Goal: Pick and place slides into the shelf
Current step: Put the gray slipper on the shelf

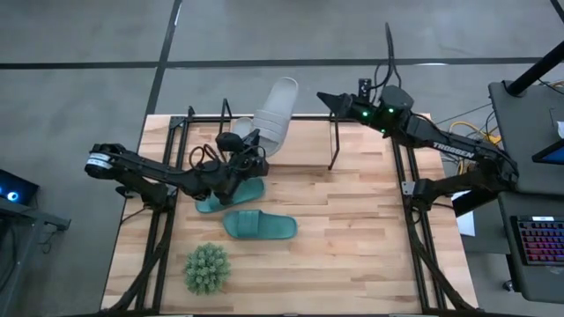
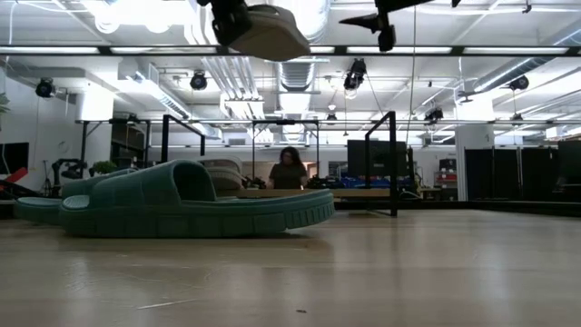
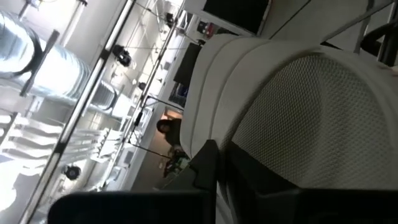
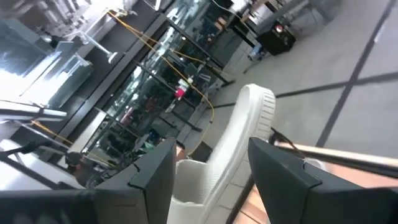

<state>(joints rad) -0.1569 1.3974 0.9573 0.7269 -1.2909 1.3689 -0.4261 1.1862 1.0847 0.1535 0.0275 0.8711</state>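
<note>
My left gripper [image 1: 247,155] is shut on a light grey slide [image 1: 276,110] and holds it in the air over the table's far left part, above the shelf [image 1: 334,145], a black wire rack at the far edge. The low view shows that slide [image 2: 269,32] high above the table. Two teal slides [image 1: 260,226] [image 1: 229,197] lie sole-down on the wood, just nearer than the left gripper. My right gripper [image 1: 324,97] hovers open above the far edge, to the right of the grey slide. In the right wrist view, the grey slide [image 4: 241,146] shows beyond its open fingers. My left gripper holds the grey slide by its end nearest the table's middle [image 3: 249,134], pinched between the two fingers [image 3: 205,168]. The slide is lifted clear and slants away from the gripper toward the far edge, its free end [image 1: 285,86] past the table.
A small spiky green plant [image 1: 207,269] stands near the table's near left corner. Black frame rails [image 1: 414,220] run along both sides of the table. Bare wood lies in the middle and on the right. A person [image 2: 289,169] sits far off in the room.
</note>
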